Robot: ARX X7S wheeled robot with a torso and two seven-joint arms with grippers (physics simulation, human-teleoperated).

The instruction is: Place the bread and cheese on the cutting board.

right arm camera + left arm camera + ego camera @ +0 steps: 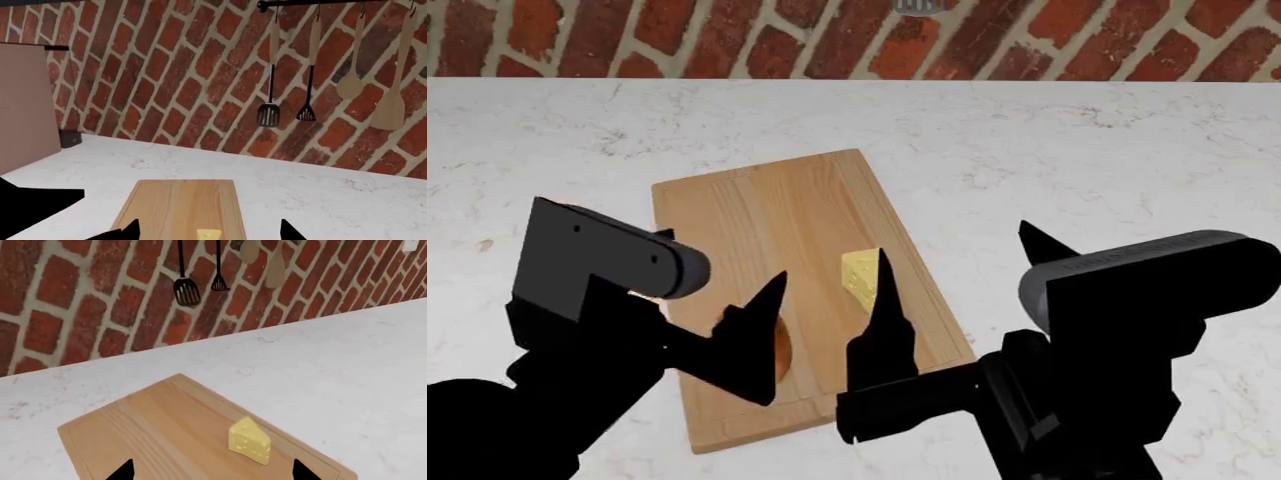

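The cutting board (761, 215) lies lengthwise on the white counter. The cheese (858, 272) sits on its right half, and also shows in the left wrist view (250, 441) and the right wrist view (208, 234). A brown sliver of the bread (782, 348) shows on the board's near half, mostly hidden behind my left gripper's finger. My left gripper (747, 310) is open and empty over the board's near part (213, 472). My right gripper (957, 248) is open and empty over the board's right edge (208, 231). The cheese shows between the fingertips in both wrist views.
A brick wall (827, 40) backs the counter (1121, 150). Spatulas and wooden spoons hang from a rail (307, 75). A tall pinkish panel (23, 105) and a small dark object (70, 138) stand at the counter's far left.
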